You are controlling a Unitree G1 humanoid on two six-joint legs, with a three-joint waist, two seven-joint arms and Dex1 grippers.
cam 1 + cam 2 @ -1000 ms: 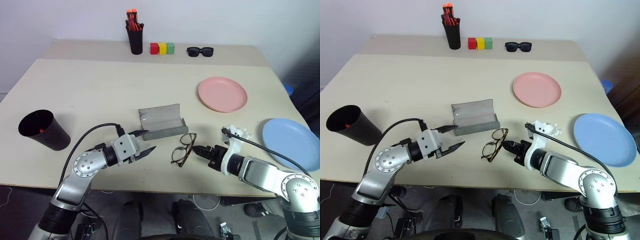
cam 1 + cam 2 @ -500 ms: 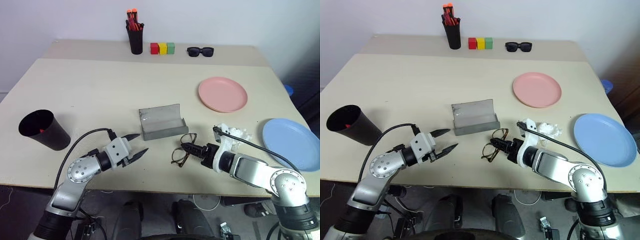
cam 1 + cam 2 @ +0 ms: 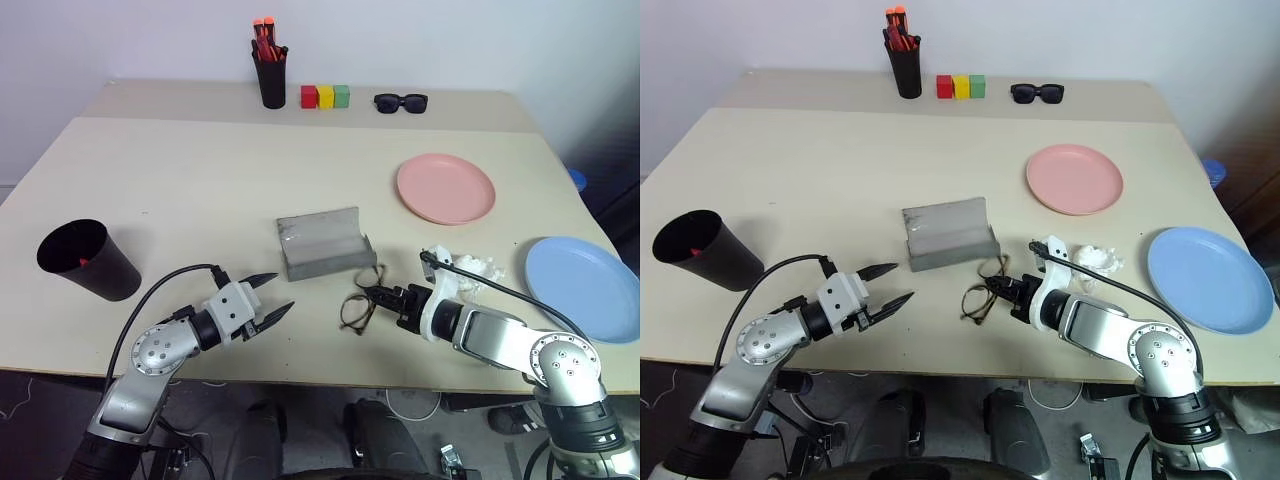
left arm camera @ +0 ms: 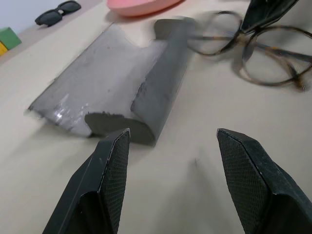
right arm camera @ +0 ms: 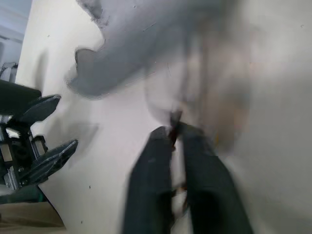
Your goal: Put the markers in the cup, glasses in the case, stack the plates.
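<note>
Two grippers low at frame bottom. Right gripper (image 3: 374, 295) pinched on thin dark wire-frame glasses (image 3: 358, 304), presumably to carry them into grey hard-shell case (image 3: 322, 243), lying open and empty at centre. Left gripper (image 3: 268, 299) spread, holding nothing. Matte black cup (image 3: 85, 259) at left shows something red inside.

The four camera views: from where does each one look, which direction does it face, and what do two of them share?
Left eye view: on the head, facing forward and down over the beige table; both arms show.
Right eye view: beside it, same scene; right gripper shut on the thin wire-frame glasses.
Left wrist view: on the left wrist, along open left gripper toward the grey hard-shell case.
Right wrist view: on the right wrist, along its own black fingers.
Shared: both wrist views see the case.
</note>
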